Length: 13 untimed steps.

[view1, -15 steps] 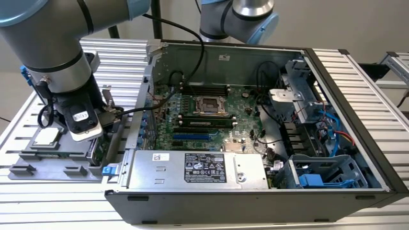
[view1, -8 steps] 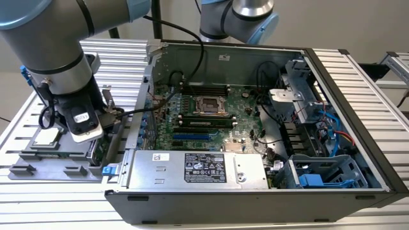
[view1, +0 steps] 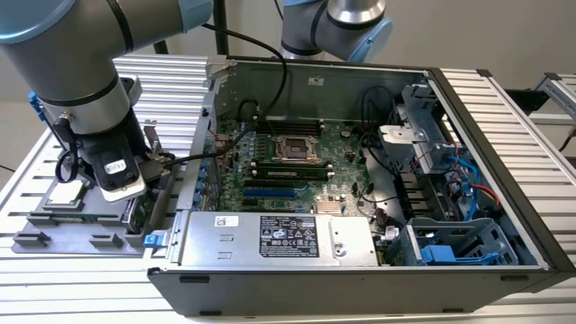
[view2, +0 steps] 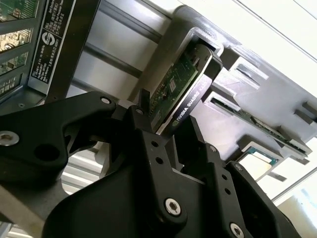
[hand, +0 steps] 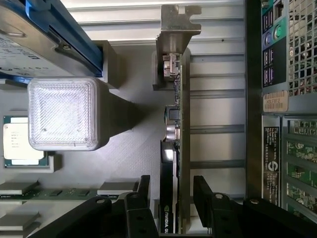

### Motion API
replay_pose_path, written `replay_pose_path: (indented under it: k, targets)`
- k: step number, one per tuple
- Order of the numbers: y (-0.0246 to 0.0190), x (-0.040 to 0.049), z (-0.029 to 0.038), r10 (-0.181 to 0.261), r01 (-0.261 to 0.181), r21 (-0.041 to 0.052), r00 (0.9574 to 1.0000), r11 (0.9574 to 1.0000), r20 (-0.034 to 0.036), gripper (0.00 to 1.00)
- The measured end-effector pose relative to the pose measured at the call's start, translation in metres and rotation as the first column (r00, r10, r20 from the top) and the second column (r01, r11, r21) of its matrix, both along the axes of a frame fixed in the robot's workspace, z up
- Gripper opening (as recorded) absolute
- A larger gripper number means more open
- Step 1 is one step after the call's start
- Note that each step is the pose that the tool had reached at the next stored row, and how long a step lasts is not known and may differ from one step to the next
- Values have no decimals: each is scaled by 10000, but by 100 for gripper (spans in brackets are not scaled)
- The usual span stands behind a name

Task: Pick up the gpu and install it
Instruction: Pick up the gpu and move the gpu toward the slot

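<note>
Spread apart, the pincer (hand: 171,181) has one finger (hand: 143,196) on each side of the gpu (hand: 185,109). In the first wrist view a thin gap shows between the card's black side and the finger next to it. On the green side the finger is so near that I cannot tell if it touches. The gpu stands on its long edge in a slot of the gray tray (view1: 54,239). Its silver end bracket (hand: 179,22) is at the end far from the pincer.

At the exterior view's far left, the gray tray lies on a ribbed metal table (view1: 90,297). A small square silver chip (view1: 65,196) sits in the left part of the tray. Just to the right of the chip, the big gray arm (view1: 81,81) reaches down from the upper left of the frame. The pincer hangs under it, at the tray's right edge, where the gpu stands. In the first wrist view, a hard drive with blue rails (hand: 44,39) lies off to one side of the card.

Right beside the tray is the open computer case (view1: 360,297). It takes up the middle and right of the frame. Inside it lies the green main board (view1: 270,169). A silver box with a label (view1: 270,236) sits at the lower middle. Blue and red wires (view1: 461,172) run at the right.
</note>
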<state>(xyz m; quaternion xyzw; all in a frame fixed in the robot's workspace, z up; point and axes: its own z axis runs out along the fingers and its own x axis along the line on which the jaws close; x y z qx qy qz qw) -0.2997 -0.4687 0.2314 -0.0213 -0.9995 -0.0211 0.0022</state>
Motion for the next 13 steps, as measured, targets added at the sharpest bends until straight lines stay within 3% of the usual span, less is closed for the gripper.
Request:
replay_pose_path:
  k: [8,13]
  targets:
    - [0,0,-6,0,0,2,10000,10000,3,100]
    - [0,0,27,0,0,18,10000,10000,1,100]
